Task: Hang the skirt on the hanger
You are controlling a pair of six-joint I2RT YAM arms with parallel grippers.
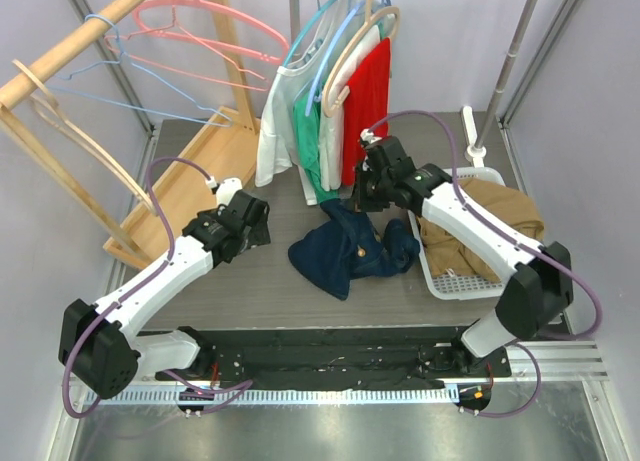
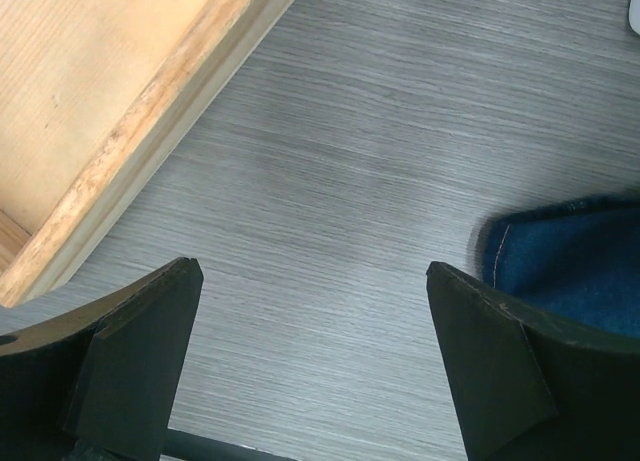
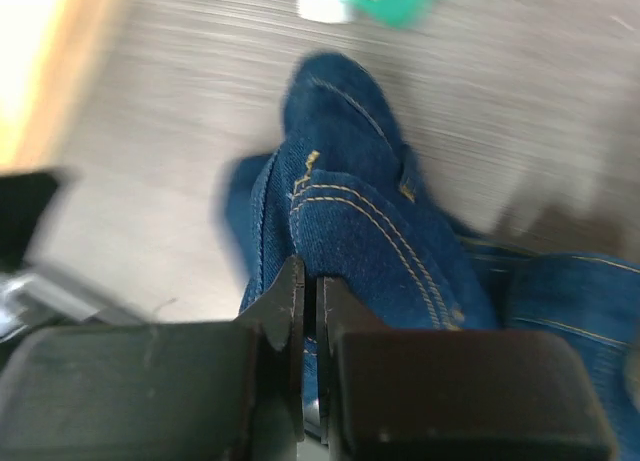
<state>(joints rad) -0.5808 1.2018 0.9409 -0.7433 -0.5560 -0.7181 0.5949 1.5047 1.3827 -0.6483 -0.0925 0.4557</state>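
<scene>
1. Your right gripper [image 3: 310,291] has its two fingers pressed together, and a fold of the denim skirt [image 3: 360,231] with yellow stitching is pinched between their tips.
2. In the top view, the skirt lies crumpled at the middle of the table [image 1: 250,281]. One peak of the cloth is drawn up to the right gripper, and the rest is spread on the grey surface below and in front of it.
3. Your left gripper [image 2: 310,271] is spread wide and grips nothing. Only bare table shows between its fingers.
4. In the left wrist view, a blue edge of the skirt lies just beyond the right-hand finger [image 2: 490,371]. You cannot tell from that view whether they touch.
5. The base board of the wooden rack [image 2: 100,101] runs across the upper left of the left wrist view, near the left gripper but apart from it.
6. The wooden rack leans along the far left of the table and carries pink hangers [image 1: 215,21], a blue hanger [image 1: 130,81] and a wooden hanger [image 1: 60,121], all well apart from the skirt.
7. Behind the skirt a white top [image 1: 280,101], a green garment [image 1: 318,131] and a red garment [image 1: 372,91] hang from a rail.
8. A white basket [image 1: 440,276] stands to the right of the skirt and holds a tan garment [image 1: 500,216].
</scene>
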